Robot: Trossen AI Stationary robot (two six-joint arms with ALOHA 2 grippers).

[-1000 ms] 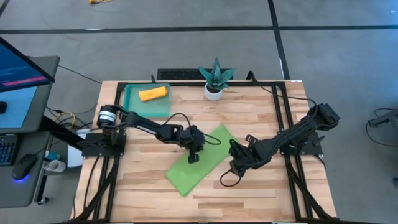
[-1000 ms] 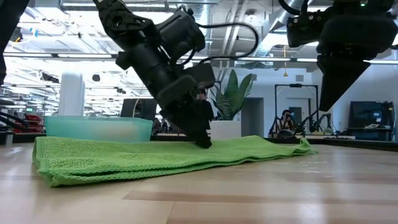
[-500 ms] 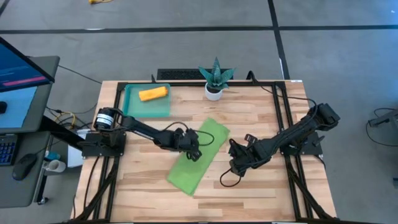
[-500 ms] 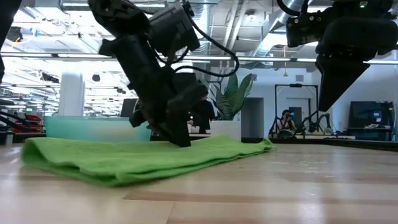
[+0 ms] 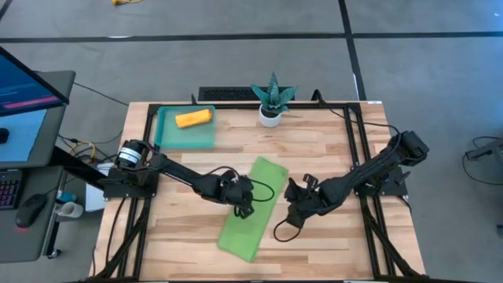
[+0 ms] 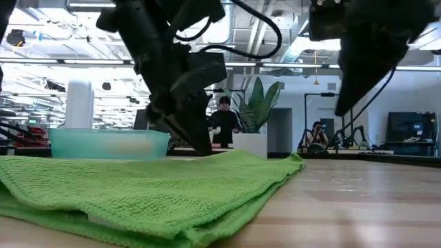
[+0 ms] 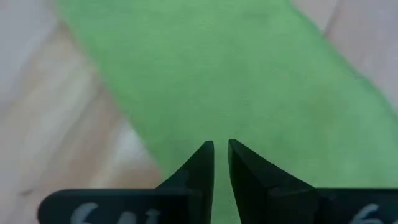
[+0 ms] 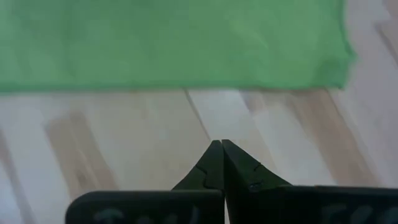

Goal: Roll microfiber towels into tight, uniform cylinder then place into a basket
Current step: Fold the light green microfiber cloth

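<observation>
While the left gripper (image 5: 243, 206) presses the green towel (image 5: 250, 211), the right gripper (image 5: 288, 206) hovers beside.

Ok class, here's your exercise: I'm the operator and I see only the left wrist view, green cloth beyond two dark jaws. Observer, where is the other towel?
Observer: The orange towel lies rolled in the teal basket at a table corner.
Operator: And the other arm?
Observer: The right gripper hangs above bare wood beside the green towel, jaws shut, not touching it.
Operator: Is the green one rolled?
Observer: No, it lies flat as a folded strip, and the left gripper nips it at mid-length.
</observation>
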